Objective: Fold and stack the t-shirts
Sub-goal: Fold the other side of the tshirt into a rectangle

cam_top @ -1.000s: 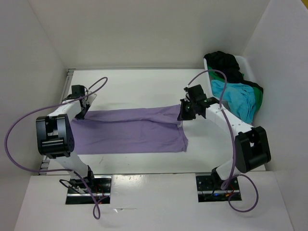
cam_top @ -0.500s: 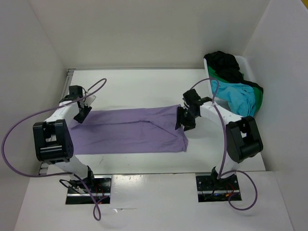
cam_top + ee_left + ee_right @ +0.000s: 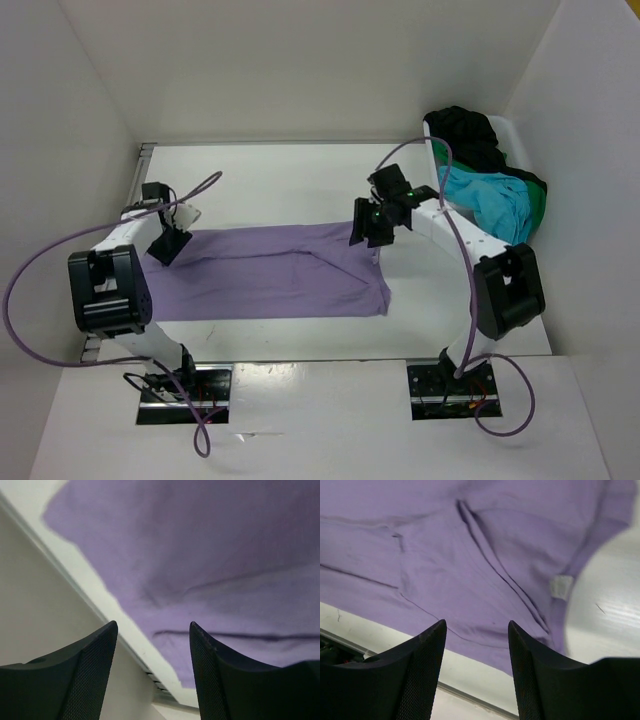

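Step in hand, as I judge it: first shirt of four, mid-fold; lavender t-shirt [image 3: 270, 272] lies flat on the table [image 3: 290, 180] as a long band running left to right, creased lengthwise.

Left claw [image 3: 165, 245]: fingers well apart, nothing between them; it hangs over the shirt's far left corner, cloth beneath and ahead of it, apparently not touching.

Right claw [image 3: 368, 228]: likewise parted and empty; it hangs above the shirt's far right corner; right wrist view shows folds and a small white label [image 3: 560, 586] below the fingers.

Black t-shirt [image 3: 465, 128], turquoise t-shirt [image 3: 490, 200] and green t-shirt [image 3: 540, 205] sit heaped in the white bin [image 3: 507, 127] at the far right, well apart from both claws, unfolded.

Next move, my estimate: descend on the band's ends, pinch through all layers, carry one end across to the other; risk is catching the top layer only.
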